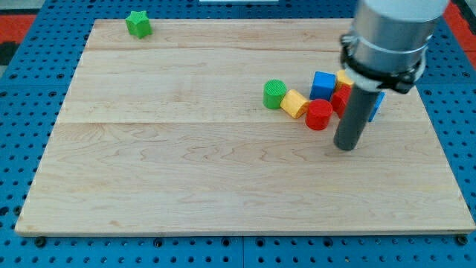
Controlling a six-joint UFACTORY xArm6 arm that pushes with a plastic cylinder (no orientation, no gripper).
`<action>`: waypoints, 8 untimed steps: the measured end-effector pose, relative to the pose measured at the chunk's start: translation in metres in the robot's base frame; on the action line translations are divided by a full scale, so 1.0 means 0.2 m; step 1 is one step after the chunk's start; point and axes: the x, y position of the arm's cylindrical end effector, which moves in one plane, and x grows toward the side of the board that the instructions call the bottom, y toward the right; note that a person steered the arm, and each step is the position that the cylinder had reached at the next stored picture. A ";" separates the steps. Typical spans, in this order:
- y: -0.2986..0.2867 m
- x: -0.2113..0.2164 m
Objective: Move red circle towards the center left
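The red circle (319, 114) is a short red cylinder lying on the wooden board right of centre. My tip (346, 146) rests on the board just to the lower right of the red circle, a small gap apart from it. A yellow block (294, 103) touches the red circle on its left, and a green cylinder (274, 94) sits left of that. A blue cube (323, 85) lies above the red circle. Another red block (341, 100), a yellow block (344, 78) and a blue block (377, 104) are partly hidden behind my rod.
A green star block (138, 24) lies near the board's top left corner. The wooden board (186, 164) sits on a blue perforated table. The arm's grey body (390, 33) fills the view's top right.
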 end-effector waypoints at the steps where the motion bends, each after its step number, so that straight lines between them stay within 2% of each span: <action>1: -0.02 -0.15; 2: -0.08 -0.25; 3: -0.38 -0.15; 4: -0.52 -0.10; 5: -0.93 -0.08; 6: -1.08 -0.09; 7: -1.15 -0.17; 8: -1.15 -0.41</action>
